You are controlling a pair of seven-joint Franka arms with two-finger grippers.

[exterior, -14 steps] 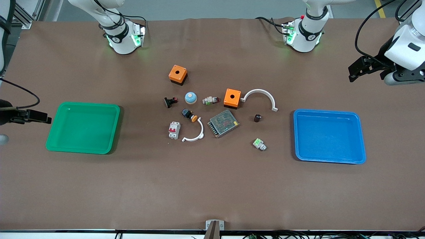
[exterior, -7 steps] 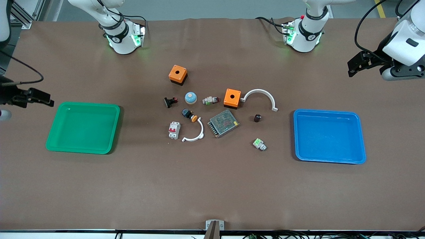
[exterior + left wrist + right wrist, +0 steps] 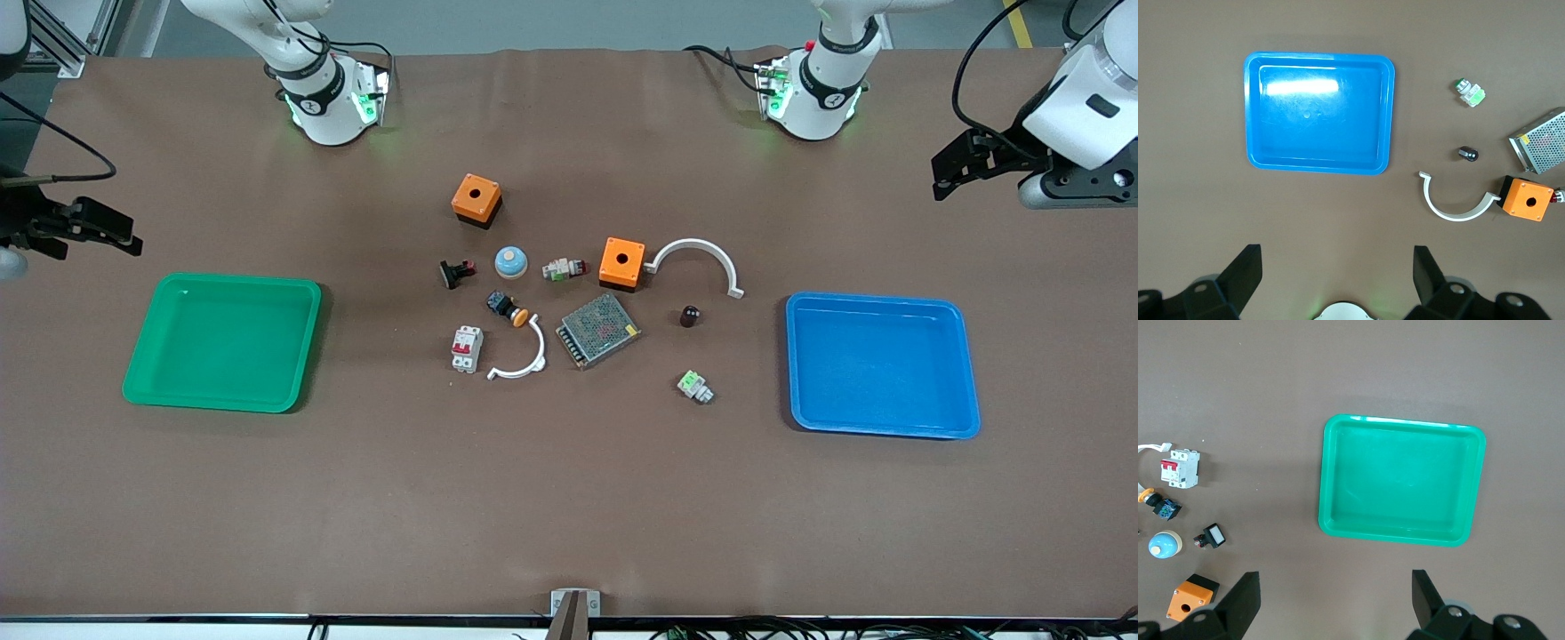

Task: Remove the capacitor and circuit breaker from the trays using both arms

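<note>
Landmark: metal-mesh power supply (image 3: pixel 598 330) in the middle of the table (image 3: pixel 569 498).

Capacitor (image 3: pixel 690 316) stands on the table just beside the power supply, toward the left arm's end, between it and the blue tray (image 3: pixel 967 373). Also seen in the left wrist view (image 3: pixel 1468 153).

Breaker (image 3: pixel 466 348) lies on the table beside the power supply, toward the right arm's end, red levers up, next to a small white arc (image 3: pixel 524 357). Also in the right wrist view (image 3: pixel 1180 468). Green tray (image 3: pixel 142 356) is well apart from the power supply, at the right arm's end.

Left gripper (image 3: pixel 956 173) is up in the air over bare table at the left arm's end, above the blue tray's farther edge; fingers (image 3: pixel 1245 270) spread wide, holding nothing. Right gripper (image 3: pixel 98 227) is up over bare table at the right arm's end, near the green tray's farther edge; fingers (image 3: pixel 1245 593) spread wide, holding nothing.

Orange box (image 3: pixel 621 262) is just beside the power supply, farther from the camera, touching the big white arc (image 3: pixel 702 253).

No writing or brand is readable on any part.
</note>
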